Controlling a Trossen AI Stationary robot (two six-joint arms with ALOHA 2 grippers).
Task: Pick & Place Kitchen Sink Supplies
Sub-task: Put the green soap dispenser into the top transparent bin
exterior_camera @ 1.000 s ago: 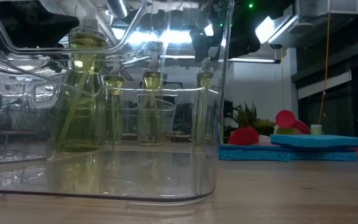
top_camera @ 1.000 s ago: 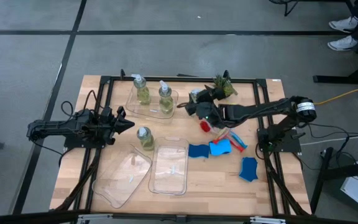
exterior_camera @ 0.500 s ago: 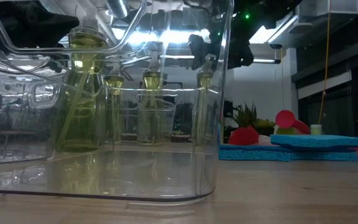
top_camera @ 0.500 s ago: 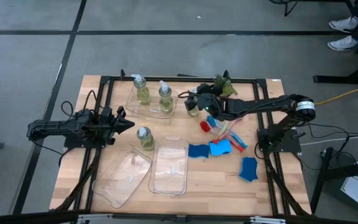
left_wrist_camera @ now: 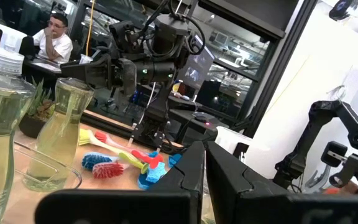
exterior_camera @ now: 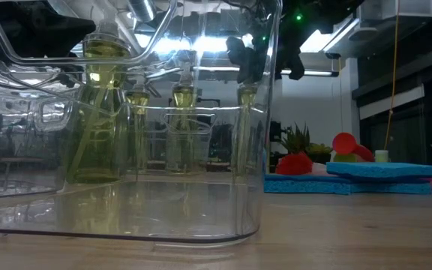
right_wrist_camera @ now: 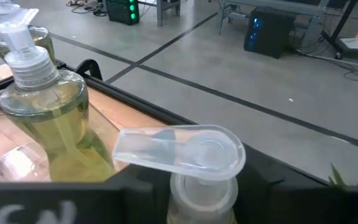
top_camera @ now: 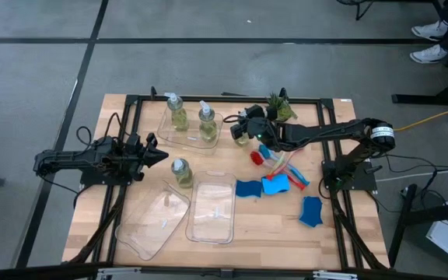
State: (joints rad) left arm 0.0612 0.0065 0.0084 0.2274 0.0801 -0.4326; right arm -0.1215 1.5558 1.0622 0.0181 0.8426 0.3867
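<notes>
Right gripper [top_camera: 245, 129]: clamped on a small clear pump bottle of yellow-green liquid [top_camera: 242, 134], just beside the clear plastic tray [top_camera: 190, 138]. Left gripper [top_camera: 155, 153]: fingers pressed together, well apart from that tray.

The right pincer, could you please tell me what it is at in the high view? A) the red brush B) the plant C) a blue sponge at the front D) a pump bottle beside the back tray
D: the right pincer is at a pump bottle just right of the back tray; its wrist view shows that bottle's pump head close up.
</notes>
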